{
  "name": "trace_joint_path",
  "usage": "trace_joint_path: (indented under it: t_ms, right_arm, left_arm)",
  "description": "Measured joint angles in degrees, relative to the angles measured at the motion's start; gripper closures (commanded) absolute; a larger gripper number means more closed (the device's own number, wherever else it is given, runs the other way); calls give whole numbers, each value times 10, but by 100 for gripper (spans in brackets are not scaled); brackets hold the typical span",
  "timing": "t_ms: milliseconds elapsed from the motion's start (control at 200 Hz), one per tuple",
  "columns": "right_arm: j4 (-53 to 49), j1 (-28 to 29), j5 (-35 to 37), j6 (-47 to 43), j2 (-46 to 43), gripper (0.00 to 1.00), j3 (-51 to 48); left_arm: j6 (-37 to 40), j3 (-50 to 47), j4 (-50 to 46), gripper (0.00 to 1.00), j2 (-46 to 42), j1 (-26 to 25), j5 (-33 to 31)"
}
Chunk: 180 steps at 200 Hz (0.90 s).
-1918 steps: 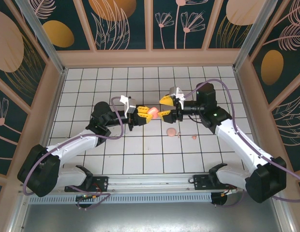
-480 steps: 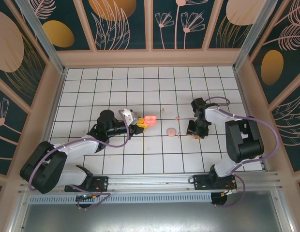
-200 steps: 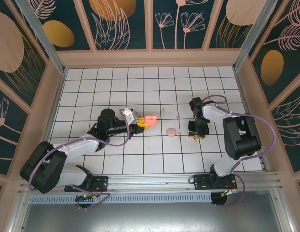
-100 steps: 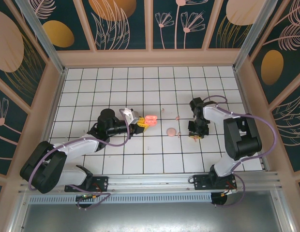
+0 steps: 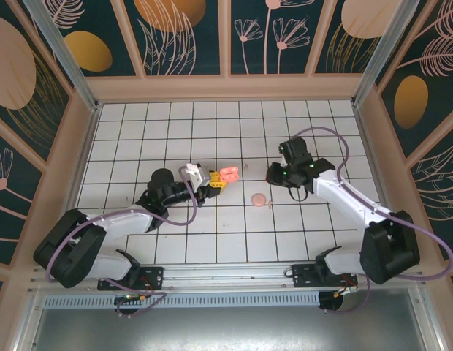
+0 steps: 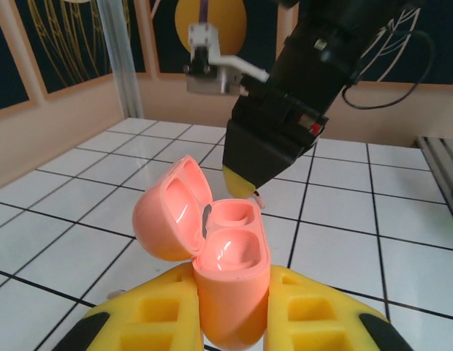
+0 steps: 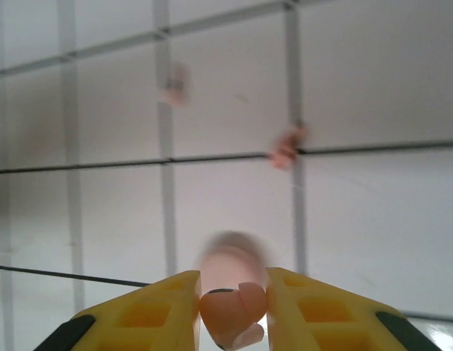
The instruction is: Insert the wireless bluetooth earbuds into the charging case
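Now — L pincer clamps case, lid open, long axis toward R pincer | R pinches earbud

A pale pink round disc lies flat on the white, black-gridded worktop, ringed by a pale wooden rim and dark teal wall panels painted with flowers and orange ovals; an aluminium rail lines the near edge

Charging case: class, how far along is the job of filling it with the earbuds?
Done: the charging case is held, lid open, in the left fingers. In hand: the right fingers pinch one earbud near the case. To do: both sockets look empty, and small pink bits lie on the tiles.
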Motion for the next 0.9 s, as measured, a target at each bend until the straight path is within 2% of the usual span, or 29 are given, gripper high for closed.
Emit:
trace_joint_path:
  t_ms: [160, 425, 901]
  right_arm:
    - [137, 59, 6, 39, -46, 73, -14]
    - [355, 124, 54, 109, -119, 73, -112]
    - [489, 152, 69, 129, -124, 72, -143]
  left_arm:
    - [4, -6, 46, 88, 15, -7, -39]
    - [17, -9, 88, 88, 26, -10, -86]
    - [17, -9, 107, 88, 31, -16, -96]
